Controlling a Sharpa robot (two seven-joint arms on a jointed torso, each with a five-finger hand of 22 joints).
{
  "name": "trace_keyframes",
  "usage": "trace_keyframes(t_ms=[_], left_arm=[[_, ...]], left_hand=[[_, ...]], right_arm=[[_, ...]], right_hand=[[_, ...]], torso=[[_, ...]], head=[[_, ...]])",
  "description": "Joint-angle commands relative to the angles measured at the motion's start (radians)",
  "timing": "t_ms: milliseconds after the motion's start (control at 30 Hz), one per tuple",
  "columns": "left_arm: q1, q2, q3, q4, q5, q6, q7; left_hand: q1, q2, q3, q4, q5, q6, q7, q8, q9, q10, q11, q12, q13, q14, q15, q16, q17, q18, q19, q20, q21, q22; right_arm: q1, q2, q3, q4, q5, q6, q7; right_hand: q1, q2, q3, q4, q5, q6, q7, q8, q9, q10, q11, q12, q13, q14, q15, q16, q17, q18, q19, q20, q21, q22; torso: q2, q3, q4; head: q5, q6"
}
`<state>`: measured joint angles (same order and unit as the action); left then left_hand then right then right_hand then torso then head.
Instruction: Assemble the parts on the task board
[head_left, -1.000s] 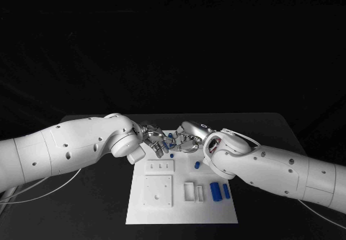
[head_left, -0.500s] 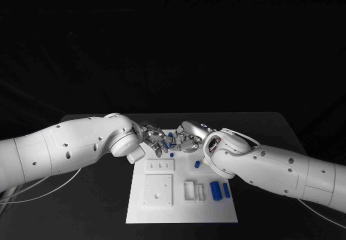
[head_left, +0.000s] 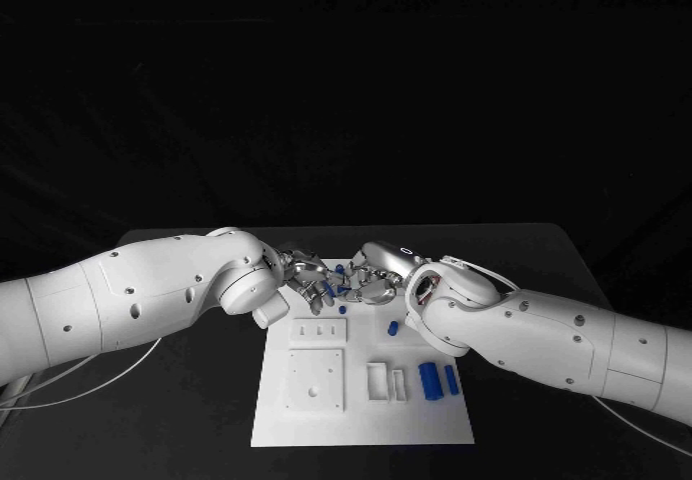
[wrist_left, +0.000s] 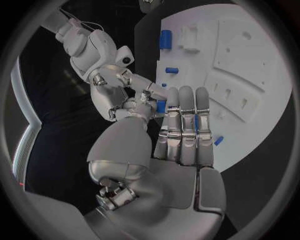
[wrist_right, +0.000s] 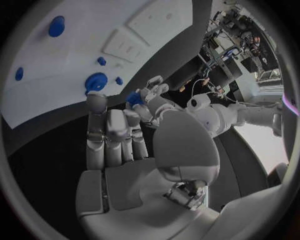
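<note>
In the head view the two hands, left hand (head_left: 306, 277) and right hand (head_left: 372, 279), meet over the far edge of the board (head_left: 361, 425) much as they did a second ago, with a blue part (head_left: 333, 290) between their fingertips and more loose parts (head_left: 430, 380) lying nearer the robot. The left wrist view shows that hand's fingers (wrist_left: 185, 125) straight and pressed together, a part (wrist_left: 161, 106) at the right hand's fingertips. The right wrist view shows its own fingers (wrist_right: 112, 135) straight and the left hand's tips on a part (wrist_right: 134, 98); which hand holds it I cannot tell, so the handover looks unfinished.

Left arm: you see it reach in, bent toward the middle.
Left hand (head_left: 306, 274): fingers extended toward the other hand.
Right hand (head_left: 371, 273): fingertips meeting your left hand's, opening around a small blue part (wrist_left: 160, 106).
</note>
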<state>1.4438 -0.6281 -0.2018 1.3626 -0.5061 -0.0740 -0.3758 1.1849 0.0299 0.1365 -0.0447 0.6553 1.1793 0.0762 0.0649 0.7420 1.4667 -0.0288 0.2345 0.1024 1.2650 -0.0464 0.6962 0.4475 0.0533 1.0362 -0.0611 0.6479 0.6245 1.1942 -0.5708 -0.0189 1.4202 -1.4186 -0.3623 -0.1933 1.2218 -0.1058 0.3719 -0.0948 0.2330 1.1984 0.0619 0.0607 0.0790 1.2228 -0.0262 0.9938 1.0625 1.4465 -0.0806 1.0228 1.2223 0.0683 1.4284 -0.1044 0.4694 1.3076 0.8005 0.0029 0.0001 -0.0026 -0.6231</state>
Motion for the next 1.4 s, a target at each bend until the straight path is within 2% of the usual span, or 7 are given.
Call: trace_keyframes(t_ms=[33, 233, 333, 433, 667, 1133, 1400], left_arm=[[0.001, 0.000, 0.001, 0.003, 0.013, 0.003, 0.012], [0.001, -0.001, 0.001, 0.003, 0.006, 0.004, 0.008], [0.001, -0.002, 0.001, 0.003, -0.004, 0.005, 0.005], [0.001, -0.004, 0.001, 0.004, -0.017, 0.007, -0.001], [0.000, -0.009, -0.001, 0.006, -0.071, -0.019, -0.035], [-0.001, -0.026, -0.023, 0.004, -0.208, -0.067, -0.103], [-0.017, -0.010, -0.036, -0.017, -0.302, -0.108, -0.135]], left_hand=[[-0.008, 0.003, 0.083, -0.091, 0.003, 0.074, -0.067, 0.001, 0.032, 0.044, -0.006, 0.008, 0.001, 0.000, -0.006, 0.008, 0.002, -0.010, 0.001, -0.008, 0.005, 0.003], [-0.014, 0.001, 0.083, -0.104, 0.002, 0.086, -0.071, 0.001, 0.027, 0.045, -0.010, 0.028, 0.007, 0.008, -0.009, 0.019, 0.010, -0.009, 0.002, -0.010, 0.014, 0.014], [-0.018, 0.004, 0.079, -0.103, -0.008, 0.098, -0.076, 0.001, 0.026, 0.046, -0.013, 0.049, 0.014, 0.015, -0.012, 0.028, 0.015, -0.010, 0.006, -0.013, 0.017, 0.018], [-0.018, 0.007, 0.079, -0.108, -0.009, 0.100, -0.076, 0.001, 0.022, 0.046, -0.014, 0.051, 0.011, 0.013, -0.013, 0.031, 0.019, -0.012, 0.005, -0.015, 0.019, 0.023], [-0.022, 0.004, 0.080, -0.114, 0.005, 0.107, -0.078, 0.002, 0.024, 0.046, -0.016, 0.063, 0.014, 0.020, -0.016, 0.035, 0.021, -0.011, 0.009, -0.017, 0.024, 0.028], [-0.031, 0.003, 0.075, -0.130, 0.021, 0.119, -0.086, 0.001, 0.015, 0.043, -0.032, 0.180, 0.072, 0.040, -0.032, 0.118, 0.083, -0.015, 0.020, -0.032, 0.072, 0.073], [-0.040, -0.004, 0.077, -0.141, 0.038, 0.129, -0.090, 0.001, 0.002, 0.045, -0.044, 0.242, 0.127, 0.030, -0.045, 0.194, 0.127, -0.022, 0.013, -0.049, 0.123, 0.124]], right_arm=[[-0.003, -0.002, -0.002, -0.010, 0.012, 0.005, 0.003], [-0.003, -0.004, -0.004, -0.014, 0.025, -0.014, 0.018], [-0.004, -0.007, -0.004, -0.014, 0.031, -0.029, 0.027], [-0.006, -0.013, -0.004, -0.013, 0.045, -0.044, 0.043], [-0.010, -0.042, -0.005, -0.004, 0.135, -0.068, 0.115], [-0.011, -0.178, 0.001, 0.039, 0.331, -0.047, 0.244], [0.010, -0.217, 0.036, 0.008, 0.480, -0.078, 0.274]], right_hand=[[-0.017, -0.015, -0.026, 0.009, 0.028, -0.060, 0.020, 0.002, -0.011, -0.021, 0.012, -0.028, -0.023, -0.016, 0.006, -0.031, -0.020, 0.008, -0.016, 0.008, -0.055, 0.035], [0.001, -0.022, -0.127, 0.037, 0.039, -0.162, 0.048, 0.003, -0.012, -0.085, 0.032, -0.106, -0.120, -0.052, 0.024, -0.114, -0.087, 0.028, -0.036, 0.029, -0.224, -0.009], [0.005, -0.011, -0.269, 0.068, 0.174, -0.193, 0.053, 0.006, -0.012, -0.091, 0.038, -0.100, -0.152, -0.063, 0.027, -0.128, -0.109, 0.028, -0.030, 0.035, -0.251, -0.020], [0.018, -0.023, -0.346, 0.111, 0.194, -0.200, 0.053, 0.003, -0.014, -0.099, 0.039, -0.083, -0.178, -0.067, 0.029, -0.125, -0.122, 0.029, -0.020, 0.035, -0.272, -0.018], [0.036, -0.034, -0.504, 0.271, 0.084, -0.208, 0.055, 0.003, -0.013, -0.112, 0.046, -0.053, -0.208, -0.073, 0.034, -0.112, -0.135, 0.032, -0.006, 0.040, -0.310, 0.001], [0.020, 0.046, -0.551, 0.147, 0.208, -0.187, 0.051, 0.003, -0.013, -0.120, 0.042, -0.044, -0.221, -0.080, 0.032, -0.105, -0.138, 0.028, 0.006, 0.038, -0.342, 0.016], [0.014, 0.069, -0.561, 0.118, 0.266, -0.177, 0.048, 0.002, -0.013, -0.117, 0.039, -0.043, -0.222, -0.076, 0.029, -0.100, -0.135, 0.027, 0.008, 0.035, -0.341, 0.017]], torso=[[0.000, 0.0005, 0.0001], [0.000, -0.0004, -0.0005], [0.000, -0.0007, -0.0006], [0.001, 0.0004, -0.0007], [0.001, 0.0004, 0.0009], [-0.001, 0.0025, -0.0037], [-0.003, 0.0061, -0.0054]], head=[[0.000, -0.002], [-0.001, -0.003], [-0.004, -0.003], [-0.005, -0.004], [-0.002, -0.007], [0.015, -0.017], [0.015, -0.027]])
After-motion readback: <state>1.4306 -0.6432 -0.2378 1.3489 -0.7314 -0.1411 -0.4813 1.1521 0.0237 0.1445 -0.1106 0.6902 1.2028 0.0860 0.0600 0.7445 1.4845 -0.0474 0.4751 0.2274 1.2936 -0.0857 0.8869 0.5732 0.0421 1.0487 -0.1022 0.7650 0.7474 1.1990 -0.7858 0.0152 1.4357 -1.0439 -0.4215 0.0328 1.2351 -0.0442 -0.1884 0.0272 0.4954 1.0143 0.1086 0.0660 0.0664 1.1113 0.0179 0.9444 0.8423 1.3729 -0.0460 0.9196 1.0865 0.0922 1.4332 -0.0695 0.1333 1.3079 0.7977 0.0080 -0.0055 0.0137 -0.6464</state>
